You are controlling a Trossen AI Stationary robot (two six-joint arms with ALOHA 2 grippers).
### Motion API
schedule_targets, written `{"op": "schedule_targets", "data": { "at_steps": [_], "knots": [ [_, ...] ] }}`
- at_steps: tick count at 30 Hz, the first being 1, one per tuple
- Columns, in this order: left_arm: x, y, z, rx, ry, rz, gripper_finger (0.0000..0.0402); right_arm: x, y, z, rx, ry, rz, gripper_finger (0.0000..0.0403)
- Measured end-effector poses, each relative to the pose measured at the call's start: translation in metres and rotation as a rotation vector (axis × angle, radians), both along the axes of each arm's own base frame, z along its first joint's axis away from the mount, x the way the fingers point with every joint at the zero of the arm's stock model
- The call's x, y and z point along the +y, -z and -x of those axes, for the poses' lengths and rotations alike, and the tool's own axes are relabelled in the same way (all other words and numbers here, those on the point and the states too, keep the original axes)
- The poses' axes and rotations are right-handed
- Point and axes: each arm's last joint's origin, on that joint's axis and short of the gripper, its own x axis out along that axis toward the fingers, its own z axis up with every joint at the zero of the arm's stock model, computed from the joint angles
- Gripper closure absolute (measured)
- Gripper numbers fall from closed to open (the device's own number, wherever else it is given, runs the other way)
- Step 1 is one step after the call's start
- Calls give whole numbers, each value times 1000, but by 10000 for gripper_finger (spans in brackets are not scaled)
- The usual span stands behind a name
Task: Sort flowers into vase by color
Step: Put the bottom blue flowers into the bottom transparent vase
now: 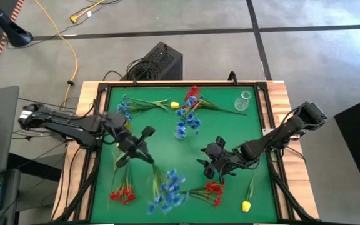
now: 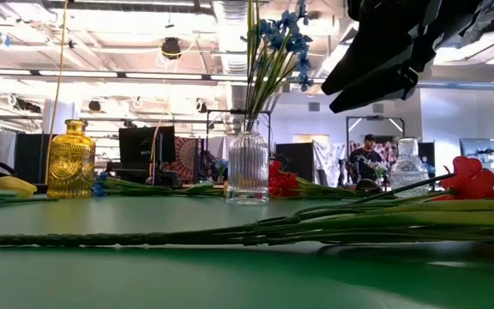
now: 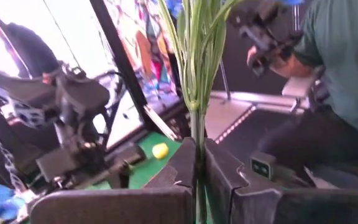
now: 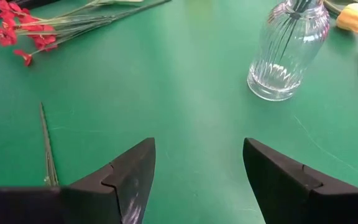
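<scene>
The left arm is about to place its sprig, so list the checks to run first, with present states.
1. Left gripper shut on green stems: ok.
2. Held sprig's bloom colour: blue.
3. Clear ribbed vase upright, holding blue flowers: ok.
4. Right gripper open, empty, above the mat: ok.
5. Yellow vase upright: ok.

A: Left arm? We see it reaching in from the left side, left gripper near mid-table, jaws clamped tight.

B: We agree. Right arm comes in from the right edge, right gripper low over the table, jaws spread wide, holding nothing.
</scene>
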Motion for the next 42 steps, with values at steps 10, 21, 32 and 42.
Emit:
{"op": "schedule_targets", "data": {
  "at_steps": [10, 21, 32, 42],
  "knots": [
    [32, -28, 0, -241, -129, 128, 401, 0, 0, 0, -3, -8, 8, 132],
    [65, -27, 16, -442, -294, 366, 401, 0, -1, -1, -9, -13, 11, 132],
    [86, -11, -6, -453, -464, 553, 401, -9, -2, -6, -12, 12, 21, 132],
    [107, 6, -19, -564, -397, 663, 401, -10, -2, -6, -12, 12, 20, 132]
  ]
}}
